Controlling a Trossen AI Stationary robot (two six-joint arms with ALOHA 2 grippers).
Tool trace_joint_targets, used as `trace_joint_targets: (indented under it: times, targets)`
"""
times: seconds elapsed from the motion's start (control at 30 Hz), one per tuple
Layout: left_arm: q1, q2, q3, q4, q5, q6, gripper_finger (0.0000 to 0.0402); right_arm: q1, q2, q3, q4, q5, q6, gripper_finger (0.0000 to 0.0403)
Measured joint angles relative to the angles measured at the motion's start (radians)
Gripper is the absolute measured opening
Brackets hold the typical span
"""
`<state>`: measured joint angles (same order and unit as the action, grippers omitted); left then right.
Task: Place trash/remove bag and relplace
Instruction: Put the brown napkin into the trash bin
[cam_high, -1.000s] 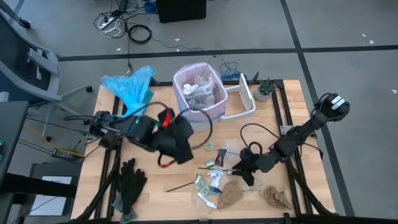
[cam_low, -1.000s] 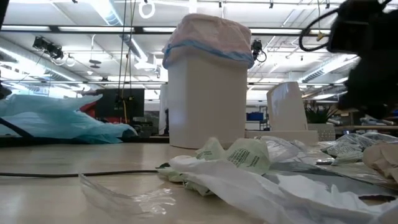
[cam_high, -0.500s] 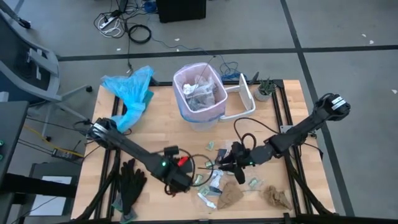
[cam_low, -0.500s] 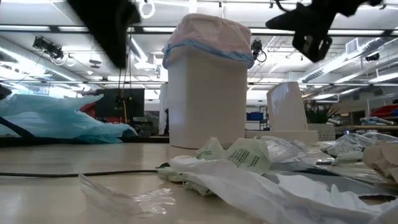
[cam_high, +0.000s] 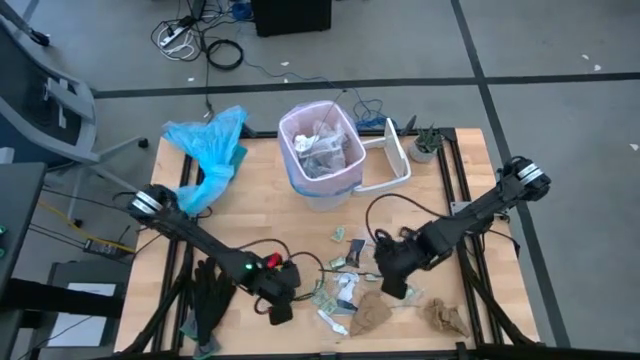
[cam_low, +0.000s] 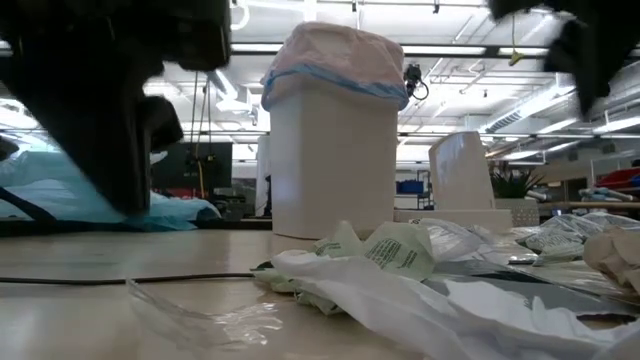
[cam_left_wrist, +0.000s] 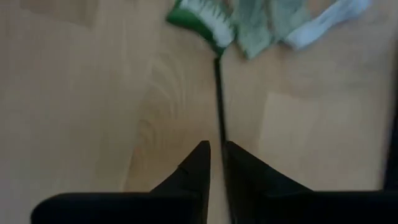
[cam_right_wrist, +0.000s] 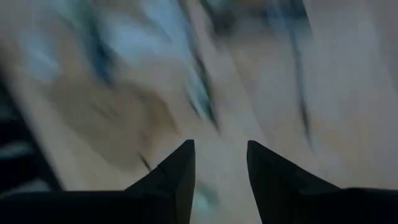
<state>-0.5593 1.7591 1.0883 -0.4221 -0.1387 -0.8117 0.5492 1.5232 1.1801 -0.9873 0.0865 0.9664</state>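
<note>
The pink-lavender bag (cam_high: 320, 150) lines the white bin (cam_low: 335, 170) at the table's far middle, with scraps inside it. Trash (cam_high: 345, 290) lies at the near middle: printed wrappers, clear film (cam_low: 200, 315) and brown paper (cam_high: 370, 315). A thin black utensil (cam_left_wrist: 217, 93) lies flat on the wood, reaching from a green-and-white wrapper (cam_left_wrist: 202, 18) to my left gripper (cam_high: 278, 308). That gripper (cam_left_wrist: 215, 148) is low over the table, its fingers a narrow gap apart astride the utensil's end. My right gripper (cam_high: 392, 283) hangs open above the scraps, with nothing between its fingers (cam_right_wrist: 219, 149). My left gripper comes steeply from above at the utensil's end (cam_left_wrist: 221, 134), which runs lengthwise into the narrow gap between the fingers. Bare wood still shows in that gap. Whether a finger touches the utensil, I cannot tell. The utensil lies flat on the table.
Black gloves (cam_high: 210, 290) lie at the near left beside my left arm. A light-blue bag (cam_high: 210, 140) sits at the far left. A white lid (cam_high: 392, 160) and a small plant (cam_high: 427, 145) stand right of the bin. More brown paper (cam_high: 443, 318) lies near right.
My left gripper has dropped from high up beside the bin toward the table's near edge, tipping downward, and now sits low at the black utensil's end. My right gripper has risen a little off the scraps and tipped to point more steeply down. The trash has stayed in place.
</note>
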Motion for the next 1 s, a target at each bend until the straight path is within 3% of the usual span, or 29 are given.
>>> trace_joint_targets:
  times: [0.1,0.37,0.67,1.0]
  targets:
    - [-0.005,-0.094,-0.068,0.059,-0.048,-0.019,0.0053,0.064,0.026,-0.008,-0.095,-0.039,0.099,0.0133]
    - [-0.006,-0.297,-0.199,0.142,-0.099,-0.064,0.0052,0.315,0.027,-0.012,-0.099,0.024,0.346,0.0132]
    - [-0.006,-0.307,-0.199,0.174,-0.098,-0.061,0.0052,0.534,0.014,-0.007,-0.034,-0.028,0.674,0.0135]
    - [-0.004,-0.306,-0.199,0.194,-0.149,-0.084,0.0052,0.646,0.109,-0.007,0.044,0.05,0.767,0.0134]
